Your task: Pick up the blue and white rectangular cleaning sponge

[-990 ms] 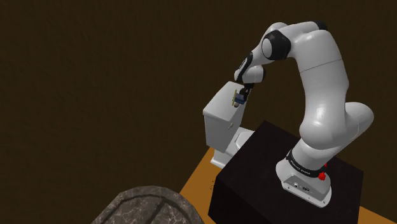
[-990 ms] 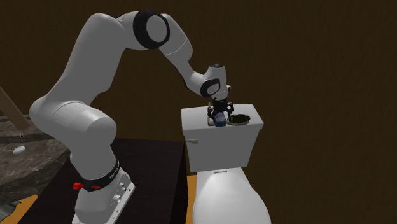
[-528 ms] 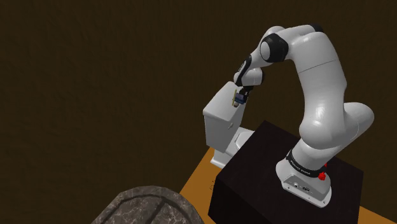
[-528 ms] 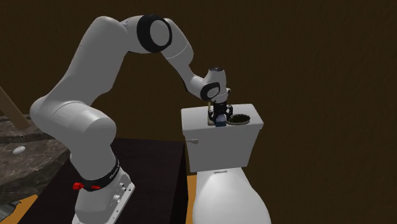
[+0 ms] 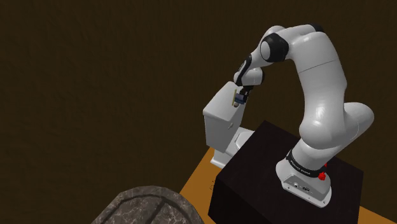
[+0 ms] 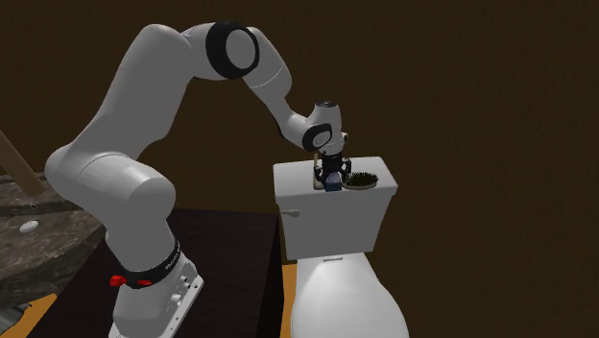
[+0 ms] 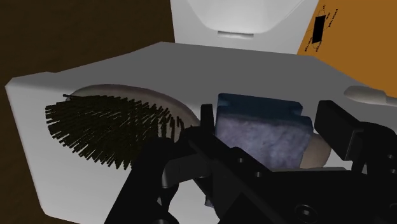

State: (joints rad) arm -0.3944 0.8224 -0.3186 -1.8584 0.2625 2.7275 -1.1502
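Wrist view: the blue rectangular sponge (image 7: 261, 124), paler and mottled on its near face, is at the lid of the white toilet tank (image 7: 127, 70). The all-black two-finger gripper (image 7: 267, 116) is open around it, one of its fingers (image 7: 207, 121) just off each short side. Whether the sponge rests on the lid or is just off it I cannot tell. A pale beige rounded thing (image 7: 320, 153) that I cannot identify shows under the sponge on the tank lid. Just beside the sponge on that lid lies an oval grey brush (image 7: 108, 130) with dark bristles. A small black label (image 7: 318, 28) on the orange floor (image 7: 359, 38) near the tank bears writing too small to read. The white toilet bowl (image 6: 341, 288) stands in front of the tank. The white arm (image 5: 318, 83) bends over to the tank from its black box stand (image 5: 248, 172) beside it. A dark band (image 5: 299, 167) at the arm's base carries lettering I cannot read. A dark brown wall (image 5: 95, 76) rises behind the tank, and a grey stone-like rounded surface (image 5: 143, 205) lies well apart from it.
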